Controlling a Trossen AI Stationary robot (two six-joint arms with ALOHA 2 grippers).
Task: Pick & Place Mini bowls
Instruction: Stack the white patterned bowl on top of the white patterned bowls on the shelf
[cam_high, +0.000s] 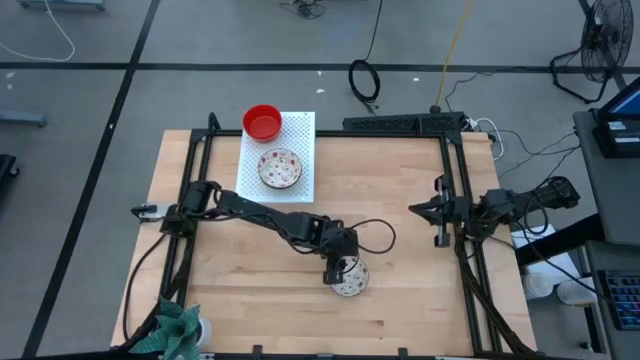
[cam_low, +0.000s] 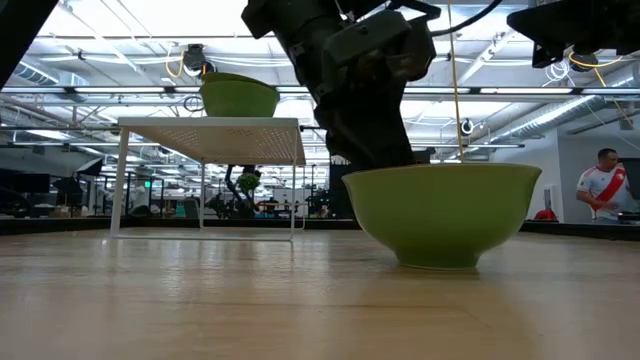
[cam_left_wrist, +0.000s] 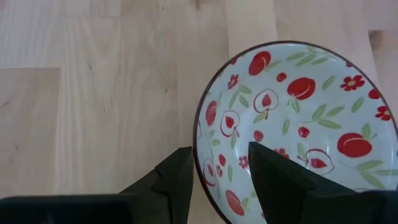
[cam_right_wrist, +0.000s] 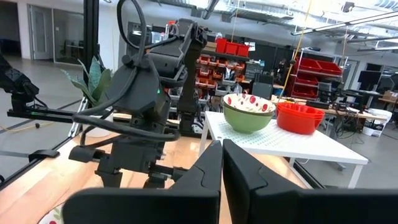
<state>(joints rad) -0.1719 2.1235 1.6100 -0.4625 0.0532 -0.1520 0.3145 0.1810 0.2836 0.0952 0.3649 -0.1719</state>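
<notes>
From above, the left gripper (cam_high: 342, 268) is seen over a floral bowl (cam_high: 350, 279) low on the wooden tabletop (cam_high: 400, 200), its jaws set astride the bowl's rim. Well beyond the jaws, a white perforated board (cam_high: 300, 150) carries a second floral bowl (cam_high: 279, 168) and a red bowl (cam_high: 262, 122). The right gripper (cam_high: 416, 209) is parked far to the side, jaws shut. A green plant (cam_high: 172, 325) is cut off at the tabletop's near corner.

At table height, the straddled bowl (cam_low: 441, 212) is shown green outside and resting on the wood; the jaws are hidden behind its wall. Another green-sided bowl (cam_low: 239, 96) is seen on the board (cam_low: 210, 138). A person (cam_low: 604, 185) is visible in the room behind.

In the left wrist view, one finger (cam_left_wrist: 171, 180) lies outside the rim of the patterned bowl (cam_left_wrist: 305, 118) and the other inside; the bowl's far edge is cut off.

In the right wrist view, the shut fingers (cam_right_wrist: 214, 174) point past the left arm (cam_right_wrist: 143, 112) and the straddled bowl, cut off at the lower left corner; the board's two bowls (cam_right_wrist: 249, 111) are seen beyond.
</notes>
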